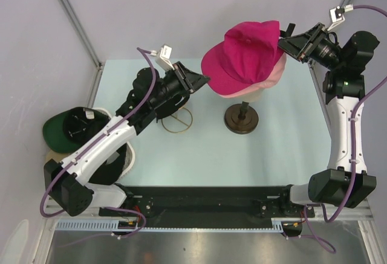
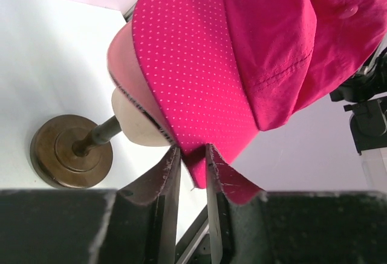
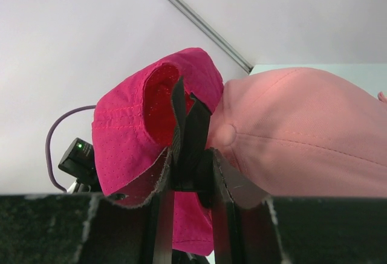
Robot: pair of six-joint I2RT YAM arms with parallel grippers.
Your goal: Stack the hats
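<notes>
Left pincer: nearly closed, closing on the brim tip of the magenta cap.
Right pincer: clamped on that cap's rear edge.
Cap position: held tilted over the pink cap, which sits on the dummy head; a green cap lies far left.
Risk: an uneven release could leave it crooked or sliding off; tugging downward might tip the stand.
Surface: smooth, pale blue-green table.
Room: grey walls, metal frame bars.

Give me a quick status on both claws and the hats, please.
Left claw closing on brim of magenta fabric cap. Right claw shut on its rear edge. Cap overlaps light pink fabric cap on beige mannequin head. Nothing blocking.
</notes>
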